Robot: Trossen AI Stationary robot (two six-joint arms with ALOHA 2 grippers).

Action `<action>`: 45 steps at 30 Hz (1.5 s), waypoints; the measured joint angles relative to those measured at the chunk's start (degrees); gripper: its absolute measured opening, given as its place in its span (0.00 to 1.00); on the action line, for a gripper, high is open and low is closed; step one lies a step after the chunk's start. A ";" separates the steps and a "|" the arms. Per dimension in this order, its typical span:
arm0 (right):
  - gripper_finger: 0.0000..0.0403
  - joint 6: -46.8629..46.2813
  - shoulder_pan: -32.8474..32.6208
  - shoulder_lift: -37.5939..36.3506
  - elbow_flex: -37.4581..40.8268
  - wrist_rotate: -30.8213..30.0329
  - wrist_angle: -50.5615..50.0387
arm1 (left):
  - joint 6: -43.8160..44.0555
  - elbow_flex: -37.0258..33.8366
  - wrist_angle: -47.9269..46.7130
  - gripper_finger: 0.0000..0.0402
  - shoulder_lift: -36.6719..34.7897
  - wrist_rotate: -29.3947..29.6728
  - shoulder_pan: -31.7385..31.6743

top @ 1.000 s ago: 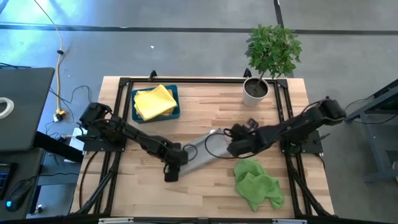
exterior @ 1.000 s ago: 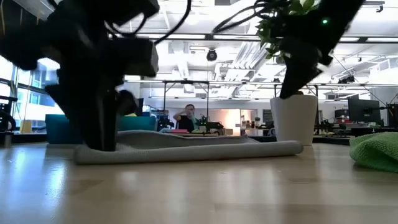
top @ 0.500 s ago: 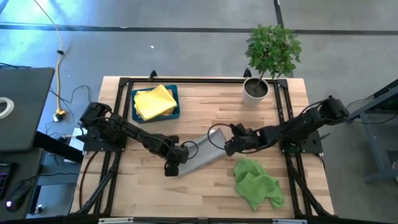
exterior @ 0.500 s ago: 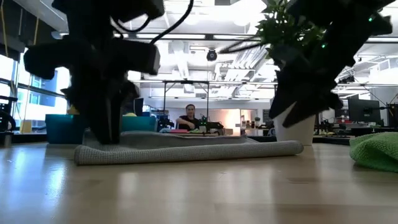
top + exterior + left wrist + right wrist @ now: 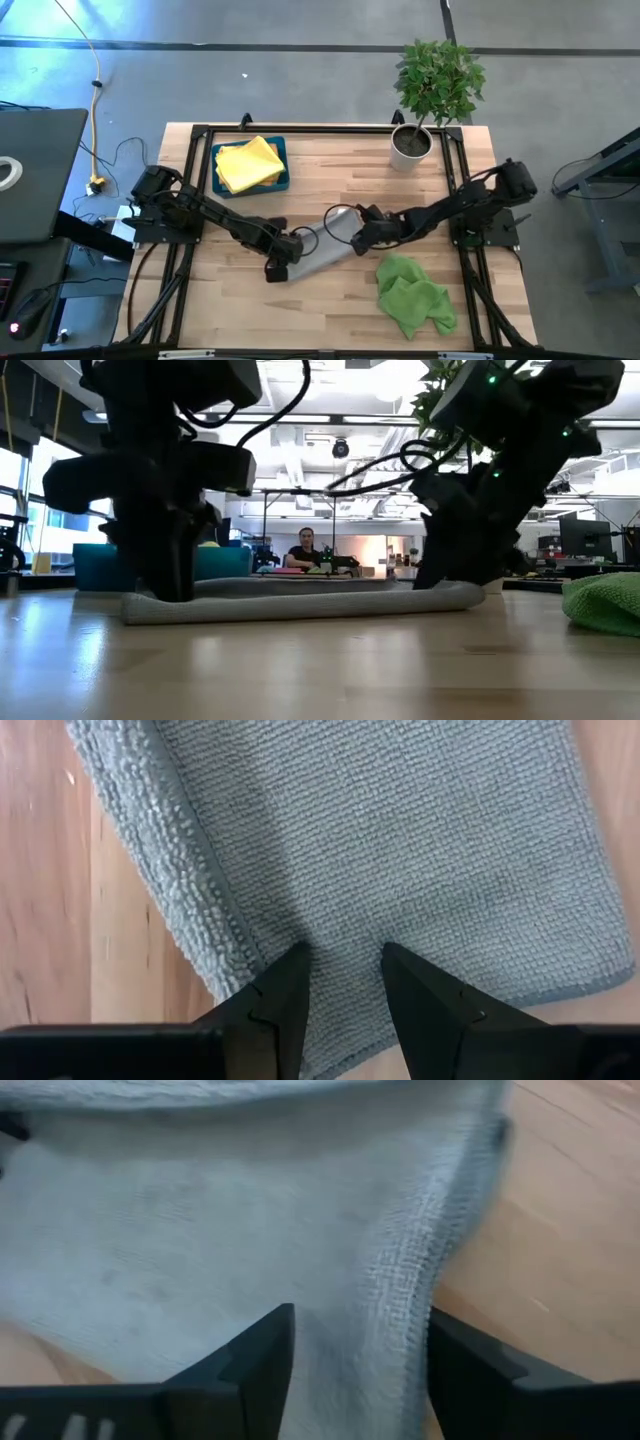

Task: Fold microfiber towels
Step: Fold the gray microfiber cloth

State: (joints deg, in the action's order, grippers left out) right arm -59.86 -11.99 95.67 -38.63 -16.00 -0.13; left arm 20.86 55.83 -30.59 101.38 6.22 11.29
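Soft, limp grey microfiber towel (image 5: 322, 252) half-folded beside potted plant (image 5: 430, 90); left pincer (image 5: 340, 982) pressing, narrowly parted; right pincer (image 5: 350, 1370) wide astride its hem, best gripped at corners.

Black jointed arms, looped black cables

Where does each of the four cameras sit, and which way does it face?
High view: overhead, straight down; both arms, grey towel, green towel, yellow towel.
Low view: table height, level across; both arms drop onto the grey towel.
Left wrist: left gripper pressing the grey towel.
Right wrist: right gripper, open, astride a towel edge.
All four share the grey towel.
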 joint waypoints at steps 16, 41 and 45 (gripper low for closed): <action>0.02 3.16 0.12 1.19 -0.06 0.18 -0.71 | -2.03 -0.02 0.48 0.30 -2.07 0.49 0.02; 0.00 -1.58 -2.31 2.58 -31.69 -2.85 -53.96 | 0.58 -0.02 -0.19 0.30 -26.22 -0.07 8.54; 0.00 0.03 -3.66 9.60 -41.14 -2.02 -57.36 | 2.21 -0.02 -0.52 0.30 -30.32 -0.09 10.36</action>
State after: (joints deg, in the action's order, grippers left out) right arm -59.83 -15.65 105.26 -79.78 -18.02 -57.49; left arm 23.07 55.81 -31.11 71.06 6.13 21.65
